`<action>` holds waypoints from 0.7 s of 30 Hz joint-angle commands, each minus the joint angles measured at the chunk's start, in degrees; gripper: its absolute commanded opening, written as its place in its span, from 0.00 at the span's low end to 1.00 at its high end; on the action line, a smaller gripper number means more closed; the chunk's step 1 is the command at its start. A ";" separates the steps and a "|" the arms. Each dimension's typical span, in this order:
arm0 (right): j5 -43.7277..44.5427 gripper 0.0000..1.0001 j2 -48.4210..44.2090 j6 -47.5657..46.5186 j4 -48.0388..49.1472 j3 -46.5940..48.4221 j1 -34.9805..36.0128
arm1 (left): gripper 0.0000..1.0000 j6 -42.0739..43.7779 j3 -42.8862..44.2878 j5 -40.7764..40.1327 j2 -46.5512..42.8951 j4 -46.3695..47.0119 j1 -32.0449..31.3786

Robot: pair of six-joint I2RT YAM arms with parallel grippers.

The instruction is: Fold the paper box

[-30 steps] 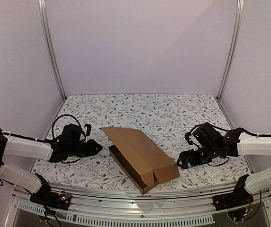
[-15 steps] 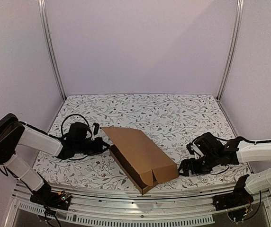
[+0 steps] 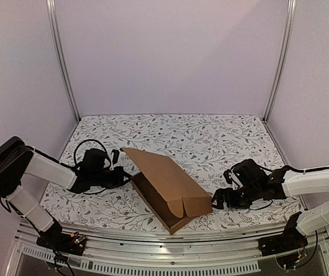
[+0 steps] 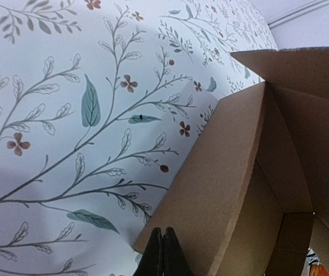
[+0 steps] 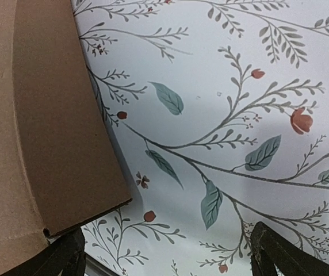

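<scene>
The paper box (image 3: 167, 187) half hides its inside — right gripper (image 3: 218, 199) fingertips cropped.

One paper box (image 3: 167, 183), one left claw (image 3: 128, 176), one right claw (image 3: 215, 199), one flowered table (image 3: 210, 135)

Soft, even light; the paper box (image 3: 170, 184) casts faint shadows.

White counter (image 3: 210, 138) printed with grey-green leafy branches and small red-brown flowers, filling booth floor. Plain pale lilac walls (image 3: 170, 57) behind and at both sides. Two silver metal posts (image 3: 61, 63) at rear corners, leaning outward. Grey metal rail (image 3: 170, 244) along near edge.
</scene>
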 commanded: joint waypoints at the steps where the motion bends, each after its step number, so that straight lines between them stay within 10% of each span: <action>1: 6.66 0.99 2.56 1.82 3.86 2.75 0.22 | 0.00 0.32 -1.10 2.13 -1.78 0.23 -0.36; 21: 20.02 0.99 24.74 -11.18 5.05 22.61 -7.07 | 0.00 -1.46 -7.49 0.08 -11.18 -1.48 -0.53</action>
